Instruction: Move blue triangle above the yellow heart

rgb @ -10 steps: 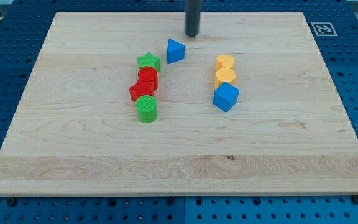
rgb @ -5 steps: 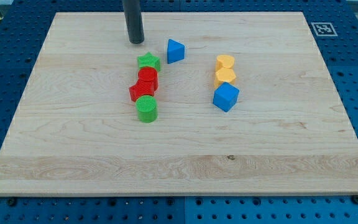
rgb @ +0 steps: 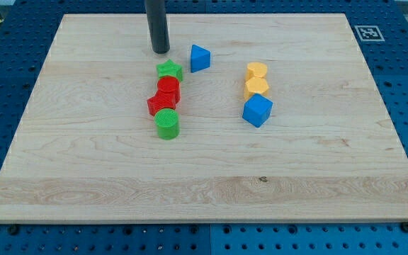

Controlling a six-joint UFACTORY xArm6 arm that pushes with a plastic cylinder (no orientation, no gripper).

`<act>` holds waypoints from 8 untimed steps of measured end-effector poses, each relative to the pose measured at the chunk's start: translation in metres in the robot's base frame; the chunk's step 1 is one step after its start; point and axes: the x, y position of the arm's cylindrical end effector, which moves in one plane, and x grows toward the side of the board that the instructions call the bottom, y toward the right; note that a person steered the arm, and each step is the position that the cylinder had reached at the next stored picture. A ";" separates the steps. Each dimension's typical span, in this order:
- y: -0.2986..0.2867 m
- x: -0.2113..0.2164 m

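- The blue triangle [rgb: 200, 57] lies in the upper middle of the wooden board [rgb: 83, 177], apart from every other block.
- My tip [rgb: 160, 51] stands to the view's left of the blue triangle, close by but with a bare strip of wood between them; it is a plain rod end, with no pincer to open or close.
- The yellow heart [rgb: 256, 71] sits to the view's right of the triangle and a little lower, well apart from it, with clear board between the two.
- Above the heart the wood runs bare up to the board's top edge, and the way from the triangle to that patch holds no block.
- A second yellow block [rgb: 257, 88], its shape hard to make out, touches the heart from below, and a blue cube [rgb: 258, 110] touches that one in turn, making a short column.
- The green star [rgb: 169, 70] lies just below my tip and down-left of the triangle.
- Under the star come a red cylinder [rgb: 168, 88], another red block [rgb: 160, 104] of unclear shape, and a green cylinder [rgb: 167, 123], packed in a line toward the view's bottom.
- The board's lower half and both side margins are open.
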 end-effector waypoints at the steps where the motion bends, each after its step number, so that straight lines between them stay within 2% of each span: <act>1: 0.004 0.005; 8: 0.068 0.043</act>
